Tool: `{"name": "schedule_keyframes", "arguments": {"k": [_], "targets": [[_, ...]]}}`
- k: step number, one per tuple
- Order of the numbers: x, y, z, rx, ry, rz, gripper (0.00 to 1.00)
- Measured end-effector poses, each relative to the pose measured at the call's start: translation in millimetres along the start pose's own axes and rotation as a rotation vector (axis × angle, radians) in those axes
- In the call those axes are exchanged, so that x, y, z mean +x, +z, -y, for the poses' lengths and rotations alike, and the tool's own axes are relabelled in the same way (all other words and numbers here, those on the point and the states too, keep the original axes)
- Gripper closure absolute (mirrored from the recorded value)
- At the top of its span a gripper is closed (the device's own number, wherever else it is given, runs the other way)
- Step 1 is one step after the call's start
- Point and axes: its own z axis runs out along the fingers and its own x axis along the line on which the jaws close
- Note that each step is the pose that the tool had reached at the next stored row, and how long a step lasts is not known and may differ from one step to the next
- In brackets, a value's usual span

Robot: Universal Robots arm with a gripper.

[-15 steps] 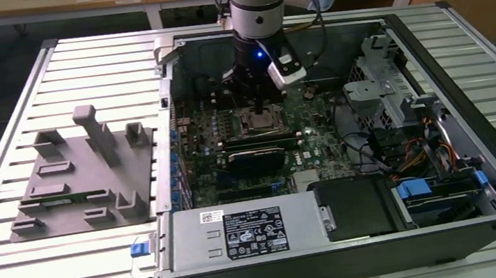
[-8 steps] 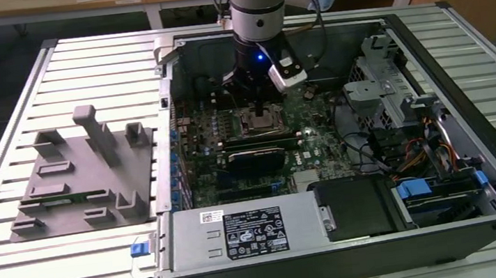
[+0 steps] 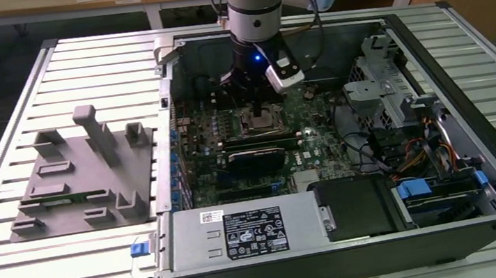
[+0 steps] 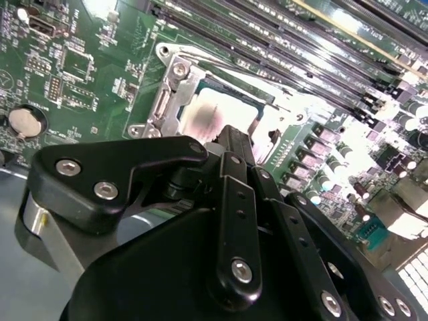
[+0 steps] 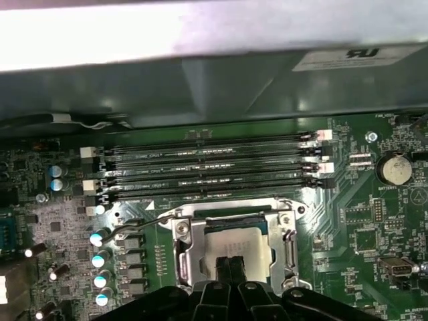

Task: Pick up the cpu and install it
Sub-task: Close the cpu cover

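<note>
Exterior view: a slatted metal table (image 3: 20, 277) carries an open black computer case (image 3: 356, 267); at the frame's upper middle the hand (image 3: 258, 106) stands over the dark socket frame (image 3: 270, 124). In the first wrist view the small silvery square cpu (image 5: 215, 244) lies inside it, beneath fingers pressed together, gripping nothing. Probably light, stiff, fragile; grip opposite edges.

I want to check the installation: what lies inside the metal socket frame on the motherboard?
The cpu lies flat inside the socket frame, silvery top showing. The pincer covers part of it, so its seating there cannot be seen.
</note>
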Motion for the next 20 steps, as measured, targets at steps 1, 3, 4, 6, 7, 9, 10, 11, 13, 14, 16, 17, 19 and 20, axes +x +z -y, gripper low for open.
{"name": "schedule_keyframes", "arguments": {"k": [1, 3, 4, 6, 7, 9, 10, 11, 13, 14, 16, 17, 19, 20], "targets": [[1.0, 0.1, 0.1, -0.0002, 0.0, 0.0004, 0.89], [2.4, 0.5, 0.2, -0.0002, 0.0, 0.0005, 0.89], [2.6, 0.7, 0.2, -0.0001, 0.0, 0.0005, 0.89], [3.0, 1.2, 0.4, 0.0001, 0.0, 0.0004, 0.89], [3.1, 1.5, 0.5, 0.0, 0.0, 0.0004, 0.89], [3.4, 2.3, 0.8, 0.0, 0.0, 0.0004, 0.89], [3.6, 2.7, 1.0, -0.0001, 0.0, 0.0005, 0.89], [3.9, 2.9, 1.0, -0.0001, 0.0, 0.0006, 0.89], [4.1, 3.0, 1.0, 0.0, -0.001, 0.0006, 0.89], [4.1, 3.0, 1.0, 0.0, -0.001, 0.0006, 0.89], [4.6, 3.1, 1.1, -0.0002, -0.001, 0.0007, 0.89], [5.3, 3.3, 1.1, -0.0003, -0.001, 0.0008, 0.89], [6.8, 3.5, 1.3, -0.0001, -0.001, 0.0007, 0.89], [7.2, 4.0, 1.3, -0.0001, -0.001, 0.0007, 0.89]]}}
